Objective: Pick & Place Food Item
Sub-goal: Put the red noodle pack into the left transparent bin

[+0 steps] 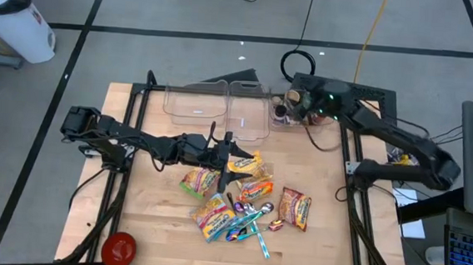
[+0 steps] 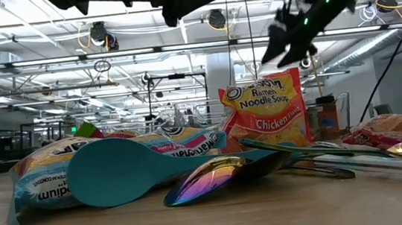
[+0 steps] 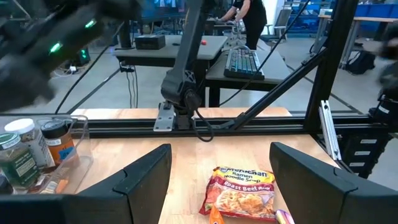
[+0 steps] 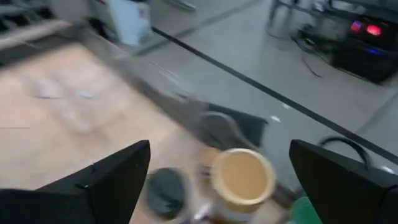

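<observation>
Several ramen packets lie in a loose heap mid-table: a chicken one, a roast-beef one and others. In the low view the chicken packet stands upright behind the spoons. My left gripper hangs level above the heap, open and empty; its wrist view shows the roast-beef packet flat on the table ahead, beyond its fingers. My right gripper is open and empty over the far-right clear bin, above jars with a tan lid and a dark lid.
Two clear bins stand at the far edge, beside the bin with jars. A teal spoon and iridescent spoons lie among the packets. A red round object sits at the near left corner.
</observation>
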Controlling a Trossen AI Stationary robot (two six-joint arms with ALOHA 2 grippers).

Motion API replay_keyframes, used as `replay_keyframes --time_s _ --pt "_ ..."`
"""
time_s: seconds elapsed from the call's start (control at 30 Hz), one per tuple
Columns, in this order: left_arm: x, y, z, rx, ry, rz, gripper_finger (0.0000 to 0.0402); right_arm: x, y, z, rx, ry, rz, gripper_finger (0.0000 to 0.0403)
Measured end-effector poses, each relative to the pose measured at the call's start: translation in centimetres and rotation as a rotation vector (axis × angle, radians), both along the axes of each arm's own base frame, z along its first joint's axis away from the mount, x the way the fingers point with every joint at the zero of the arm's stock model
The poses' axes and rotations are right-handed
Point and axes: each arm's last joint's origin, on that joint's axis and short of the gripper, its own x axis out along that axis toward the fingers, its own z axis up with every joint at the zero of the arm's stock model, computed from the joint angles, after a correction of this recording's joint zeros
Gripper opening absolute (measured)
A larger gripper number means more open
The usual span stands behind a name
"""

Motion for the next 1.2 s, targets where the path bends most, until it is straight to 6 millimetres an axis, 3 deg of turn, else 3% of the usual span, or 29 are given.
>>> replay_keyframes --time_s 0.13,0.23,0.4,0.6,0.73,0.9,1.2 --pt "0.0 0.0 0.0 -0.033 0.001 0.002 0.0274 -0.2 4.8 2.0 0.019 -0.063 0.179 0.0376" --pt "0.0 0.0 0.0 -0.059 -0.001 0.004 0.0273 -0.2 8.6 1.9 0.076 -0.13 0.354 0.0376" --pt "0.0 0.0 0.1 -0.078 -0.01 0.005 0.0274 0.2 15.0 -0.9 0.14 -0.236 0.655 0.0376" --pt "0.0 0.0 0.4 -0.108 -0.036 0.006 0.0273 0.0 20.8 -4.4 0.014 -0.415 0.885 0.0377" --pt "0.0 0.0 0.5 -0.114 -0.049 0.005 0.0273 -0.3 22.5 -5.1 -0.051 -0.396 0.931 0.0377" --pt "0.0 0.0 0.5 -0.112 -0.048 0.005 0.0274 0.1 22.8 -6.3 -0.022 -0.279 0.893 0.0377" --pt "0.0 -0.1 0.0 -0.133 0.014 -0.007 0.0274 0.2 24.2 -5.8 0.219 0.094 0.636 0.0375"
